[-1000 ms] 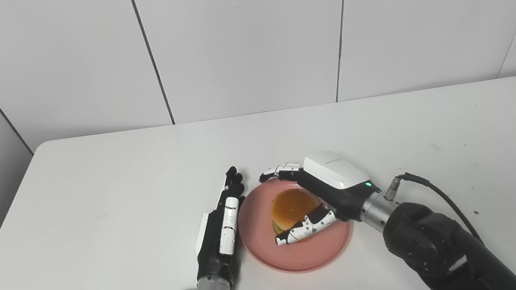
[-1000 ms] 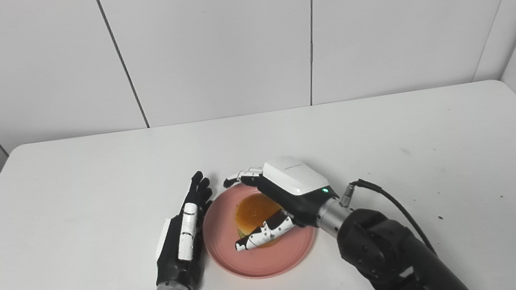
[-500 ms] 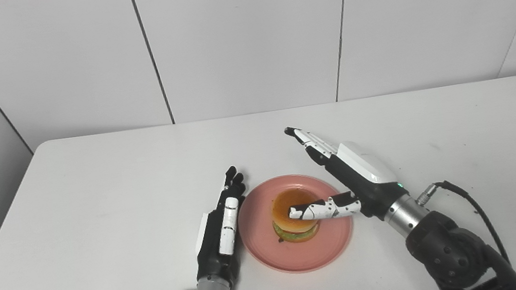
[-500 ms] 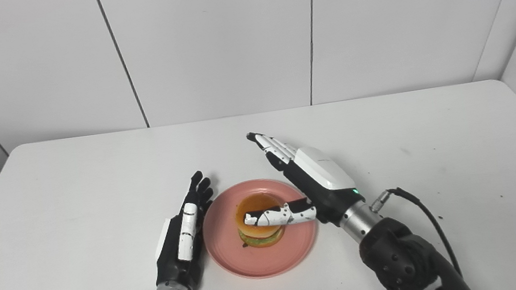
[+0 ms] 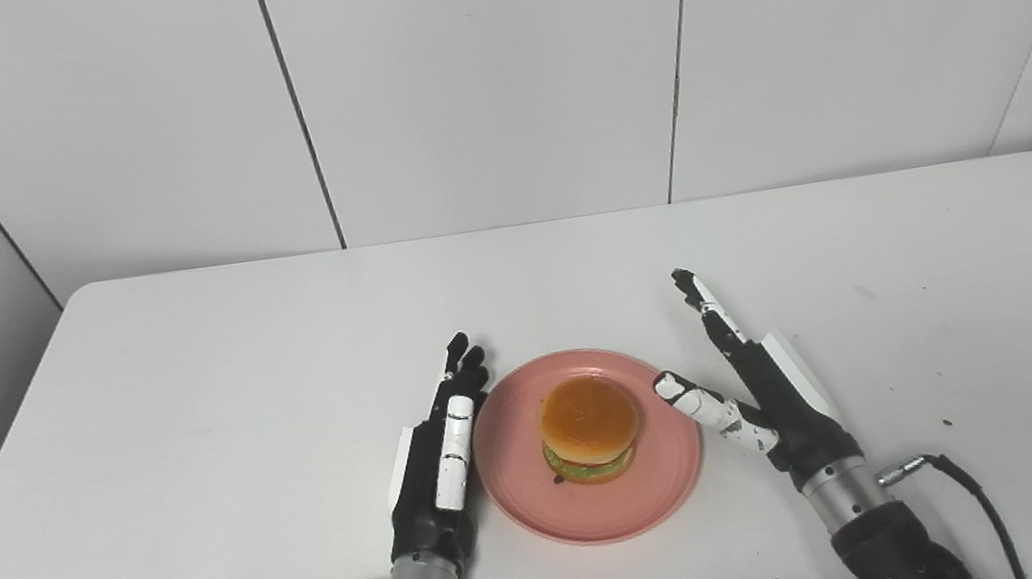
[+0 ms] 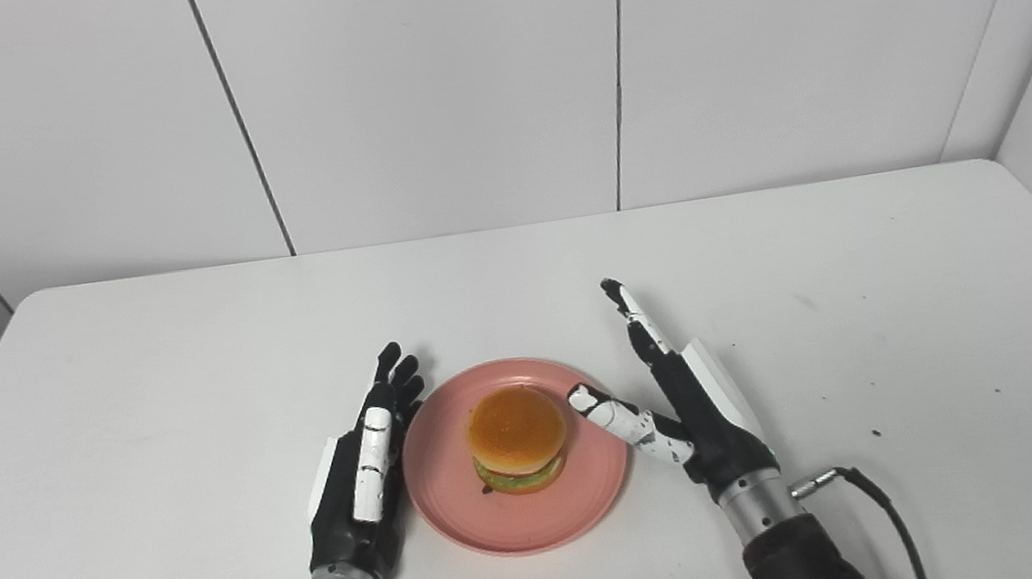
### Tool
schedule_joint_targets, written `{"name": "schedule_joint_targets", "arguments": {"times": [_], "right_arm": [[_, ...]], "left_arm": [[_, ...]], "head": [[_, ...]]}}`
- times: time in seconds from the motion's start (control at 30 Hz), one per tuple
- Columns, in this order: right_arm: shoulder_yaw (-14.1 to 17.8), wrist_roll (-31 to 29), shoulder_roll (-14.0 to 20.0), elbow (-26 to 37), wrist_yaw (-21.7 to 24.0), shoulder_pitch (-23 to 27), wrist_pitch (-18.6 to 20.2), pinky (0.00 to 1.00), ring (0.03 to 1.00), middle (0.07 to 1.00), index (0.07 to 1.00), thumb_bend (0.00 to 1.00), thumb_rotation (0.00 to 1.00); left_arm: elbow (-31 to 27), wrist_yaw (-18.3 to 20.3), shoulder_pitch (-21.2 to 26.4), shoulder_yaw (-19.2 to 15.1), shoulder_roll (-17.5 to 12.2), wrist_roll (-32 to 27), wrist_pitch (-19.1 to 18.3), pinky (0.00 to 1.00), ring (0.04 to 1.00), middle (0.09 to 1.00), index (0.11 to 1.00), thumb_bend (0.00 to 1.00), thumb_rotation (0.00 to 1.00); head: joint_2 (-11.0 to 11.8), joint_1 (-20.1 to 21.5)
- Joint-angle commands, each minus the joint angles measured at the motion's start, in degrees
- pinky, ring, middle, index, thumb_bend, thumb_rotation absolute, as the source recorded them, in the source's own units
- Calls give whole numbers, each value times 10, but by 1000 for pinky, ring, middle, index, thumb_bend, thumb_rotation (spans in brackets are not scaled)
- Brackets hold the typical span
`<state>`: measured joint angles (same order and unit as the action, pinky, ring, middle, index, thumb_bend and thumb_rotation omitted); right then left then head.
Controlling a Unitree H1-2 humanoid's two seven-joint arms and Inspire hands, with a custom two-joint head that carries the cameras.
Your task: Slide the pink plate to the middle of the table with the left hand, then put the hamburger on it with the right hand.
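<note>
A pink plate (image 5: pixel 524 490) lies on the white table (image 5: pixel 185 376) near its front middle. A hamburger (image 5: pixel 588 429) with an orange bun and green lettuce sits upright on the plate. My left hand (image 5: pixel 436 462) is open, on edge, fingers straight, right beside the plate's left rim. My right hand (image 5: pixel 757 387) is open and empty just right of the plate, fingers pointing away and thumb (image 5: pixel 694 403) over the plate's right rim. The same scene shows in the right eye view: hamburger (image 6: pixel 517 439), left hand (image 6: pixel 361 478), right hand (image 6: pixel 688 397).
A grey panelled wall (image 5: pixel 485 72) stands behind the table's far edge. A cable (image 5: pixel 957 480) runs from my right wrist. A few small dark specks (image 5: pixel 946 422) lie on the table at the right.
My right hand let go of the hamburger, opened, and drew back to the right of the plate. The hamburger stays on the plate. My left hand has not moved.
</note>
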<state>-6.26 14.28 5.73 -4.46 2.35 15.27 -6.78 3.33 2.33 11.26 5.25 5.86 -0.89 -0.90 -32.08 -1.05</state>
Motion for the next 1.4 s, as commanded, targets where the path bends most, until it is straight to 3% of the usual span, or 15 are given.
{"name": "schedule_joint_targets", "arguments": {"times": [0.0,0.13,0.33,0.87,1.37], "right_arm": [[13,-48,-16,8,-2,3,-31,1000,1000,1000,1000,633,904],[28,-114,-45,19,3,-8,-22,1000,1000,1000,1000,644,855],[35,-145,-61,38,5,-16,-8,1000,1000,1000,1000,651,851],[47,-156,-81,32,-19,-19,13,1000,1000,1000,1000,575,942],[50,-182,-78,21,-8,-3,33,1000,1000,1000,1000,624,855]], "left_arm": [[-5,-3,-7,-1,1,3,1,979,981,972,966,669,1000],[-10,-1,-10,-1,2,-2,4,994,987,977,973,653,1000],[-11,-1,-11,-2,2,-3,6,1000,997,983,974,630,1000],[-1,-18,-11,-8,7,2,33,1000,1000,994,992,624,1000],[31,-35,1,-19,9,10,67,1000,1000,1000,1000,602,1000]], "head": [[-2,-2],[-2,-4],[0,-20],[-5,-26],[-3,-26]]}}
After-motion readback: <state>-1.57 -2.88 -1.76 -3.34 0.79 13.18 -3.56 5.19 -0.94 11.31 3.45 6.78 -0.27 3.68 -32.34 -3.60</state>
